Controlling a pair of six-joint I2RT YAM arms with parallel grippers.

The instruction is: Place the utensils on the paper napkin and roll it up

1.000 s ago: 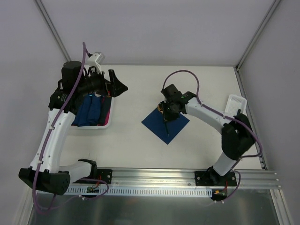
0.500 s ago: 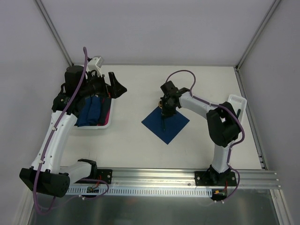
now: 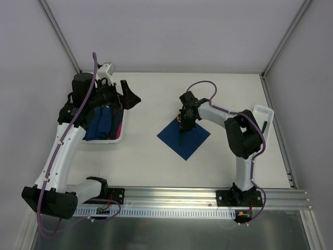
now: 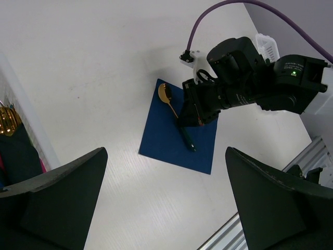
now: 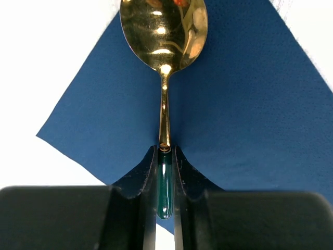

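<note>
The navy paper napkin (image 3: 188,139) lies flat mid-table, one corner toward me. A spoon with a gold bowl (image 5: 164,31) and a dark green handle (image 5: 164,182) lies along it, the bowl over the far corner. My right gripper (image 3: 182,123) is shut on the handle just behind the gold neck, low over the napkin (image 5: 250,104); I cannot tell if the spoon rests on the paper. The left wrist view also shows the spoon (image 4: 166,94) and napkin (image 4: 161,140). My left gripper (image 3: 128,97) is open and empty, held high beside the tray. One other loose utensil shows, dark-handled, in the small white tray at the right.
A white tray (image 3: 106,140) at the left holds dark blue rolls (image 3: 102,123); gold cutlery heads (image 4: 6,120) poke from them. A small white tray (image 3: 259,112) stands at the right edge. The aluminium rail (image 3: 171,200) runs along the near edge.
The right arm folded in at the elbow and carried the spoon slightly toward the napkin's far corner. The left arm lowered a little early on, then stayed still.
</note>
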